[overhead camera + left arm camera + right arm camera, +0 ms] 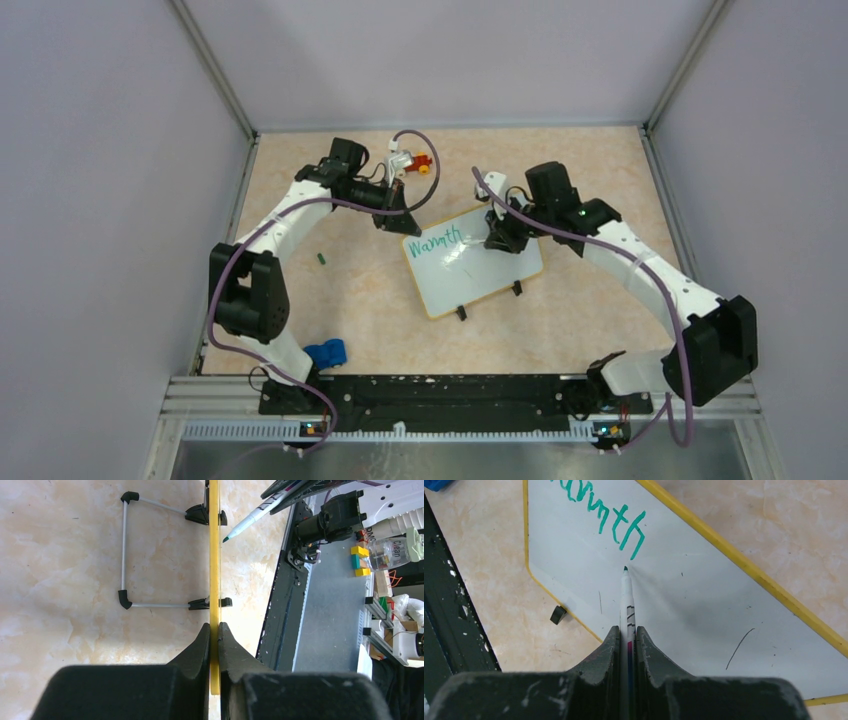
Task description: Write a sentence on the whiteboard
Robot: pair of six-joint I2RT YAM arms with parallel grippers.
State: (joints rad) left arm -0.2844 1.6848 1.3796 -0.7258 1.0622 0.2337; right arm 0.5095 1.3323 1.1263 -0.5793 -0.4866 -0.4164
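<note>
The whiteboard (480, 270) lies slanted at the centre of the top view, propped on the counter (370, 310). The sentence (435, 243) amounts to one green word, "Warmth", across the board's upper left. The rest of the white face is bare except for a few thin dark marks.

The step in hand, as I judge it, is starting the next word. The right gripper (626, 632) is closed tight on a marker (626, 592), whose green tip sits just below the final "h". In the left wrist view the tip looks just off the surface. To do this well, the tip should move clear of the "h" to leave a plain gap, or drop to a fresh line. It should then touch down lightly, because hard pressure could flex or skid a propped board. The left gripper (214, 632) is pinched shut on the yellow rim (214, 555), seen edge-on. That brace should hold firm through each stroke.

The board face is smooth and glossy, and a faint streak, shadow or reflection, runs beside the marker. The rim is a thin yellow band with rounded corners. A small black foot (557, 614) juts from the lower edge. Behind the board, a slim grey wire stand (124, 547) with black elbows forms an open rectangle. The counter is matte and mottled beige, like stone. The marker has a slender white barrel with dark print.
</note>
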